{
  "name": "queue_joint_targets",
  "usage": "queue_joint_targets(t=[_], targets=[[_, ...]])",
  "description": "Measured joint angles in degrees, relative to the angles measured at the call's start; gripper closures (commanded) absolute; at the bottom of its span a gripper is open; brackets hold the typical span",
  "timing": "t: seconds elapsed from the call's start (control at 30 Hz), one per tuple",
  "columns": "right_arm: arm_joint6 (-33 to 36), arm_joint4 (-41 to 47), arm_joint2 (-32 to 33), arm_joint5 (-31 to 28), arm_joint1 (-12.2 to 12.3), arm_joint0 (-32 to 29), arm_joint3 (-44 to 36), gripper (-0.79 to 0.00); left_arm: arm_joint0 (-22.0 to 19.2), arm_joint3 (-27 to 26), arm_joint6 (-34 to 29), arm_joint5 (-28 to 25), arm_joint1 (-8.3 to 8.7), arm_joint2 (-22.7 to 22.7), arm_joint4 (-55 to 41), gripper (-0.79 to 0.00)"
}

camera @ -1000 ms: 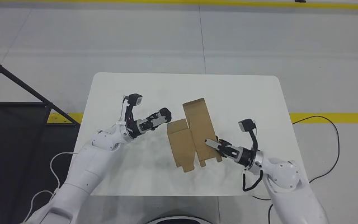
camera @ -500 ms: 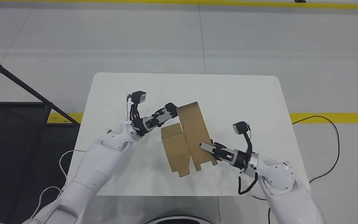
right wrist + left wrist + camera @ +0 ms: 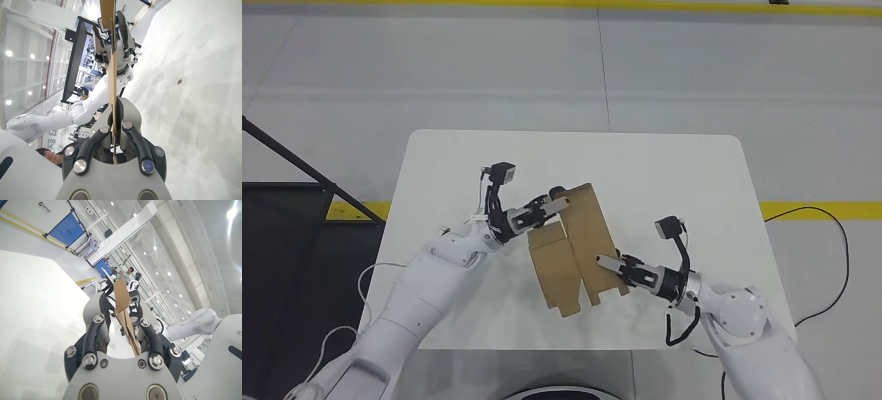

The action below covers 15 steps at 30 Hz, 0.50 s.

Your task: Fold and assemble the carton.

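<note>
Flat brown cardboard carton [image 3: 567, 255] is seen collapsed, held aslant over the middle of the white rectangular table [image 3: 672, 180], slightly toward the near edge. It is held well clear of the tabletop. Near-right edge of the carton is pinched by the right gripper [image 3: 607, 263]. In the right wrist view the cardboard [image 3: 112, 85] is seen edge-on with the jaws of that gripper [image 3: 114, 111] pressed onto it from both sides. Far-left corner is straddled by the left gripper [image 3: 554, 201]. In the left wrist view the panel [image 3: 122, 296] runs between the fingers of that gripper [image 3: 122, 309], jaws spread, with a gap showing on one side, so no grip is judged there yet. Step in hand is judged as taking the second hold before the flat blank is opened into a tube. To be done well: left jaws to be closed on a single outer panel, not on both layers. The right pinch is to be kept firm near the crease. The two holds are then to be pulled apart gently so the creases open square and no flap is bent or torn.
</note>
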Motion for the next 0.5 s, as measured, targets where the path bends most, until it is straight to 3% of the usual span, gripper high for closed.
queue_joint_targets(t=[0.33, 0.5], targets=[[0.0, 0.2, -0.1, 0.0, 0.2, 0.2, 0.0, 0.0, -0.4, 0.7, -3.9, 0.0, -0.24, 0.0, -0.3, -0.323], [-0.1, 0.2, -0.2, 0.0, 0.3, 0.2, -0.2, 0.0, -0.5, 1.0, -4.7, 0.0, -0.25, -0.1, -0.6, -0.271]])
